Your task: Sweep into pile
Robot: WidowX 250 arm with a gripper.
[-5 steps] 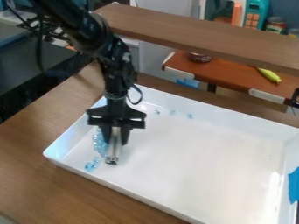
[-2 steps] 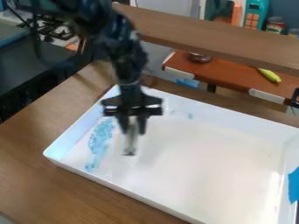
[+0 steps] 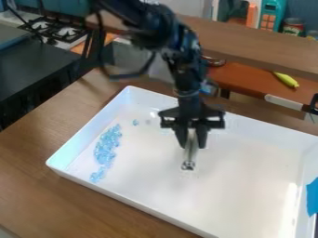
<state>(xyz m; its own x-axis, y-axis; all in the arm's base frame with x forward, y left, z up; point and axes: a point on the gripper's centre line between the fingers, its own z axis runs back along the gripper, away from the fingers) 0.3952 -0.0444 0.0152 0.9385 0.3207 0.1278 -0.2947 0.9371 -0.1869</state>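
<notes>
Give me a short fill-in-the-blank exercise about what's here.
The small bits are a pale shade of ____.
They lie inside a tray whose colour is ____.
As pictured, the gripper holds a tool to the ____ of the largest patch of bits.

Missing words: blue; white; right.

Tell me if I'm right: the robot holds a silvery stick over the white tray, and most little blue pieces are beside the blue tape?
Not quite: the camera view shows most little blue pieces at the white tray's opposite end from the blue tape. The end effector does hold a silvery stick over the tray.
</notes>
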